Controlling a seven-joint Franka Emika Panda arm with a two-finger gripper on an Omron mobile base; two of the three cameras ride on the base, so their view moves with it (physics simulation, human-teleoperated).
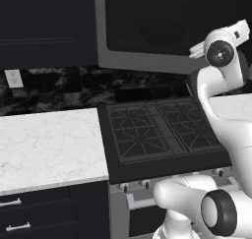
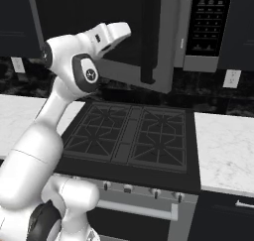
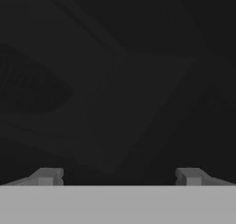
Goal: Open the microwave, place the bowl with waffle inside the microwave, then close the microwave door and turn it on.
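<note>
The microwave (image 2: 163, 31) hangs above the stove (image 2: 131, 136), between dark upper cabinets (image 1: 44, 26). Its body is a grey metal frame; a black control panel (image 2: 206, 19) with small keys runs down its right side.

The microwave door (image 1: 147, 24) is a large dark glass panel with a grey frame edge. In the right base view it stands angled out from the body, so it reads as partly open, though by how much cannot be fixed. The black handle (image 2: 149, 41) is a vertical bar near the door's free edge; long axis upright.

Key relation: the arm reaches up over the stove, and the hand sits just left of the handle and close against the door glass in the right base view. The handle therefore lies to the hand's right, its bar running up and down.

Gripper (image 3: 120, 177): the fingertips (image 3: 46, 176) stand wide apart in the hand view, nothing between them, so the hand is released. Ahead of them is only dim dark surface, probably the door glass or the cavity behind it; cannot tell which.

Judgement: the closing step is in hand. The bowl and waffle are not located from these views.
</note>
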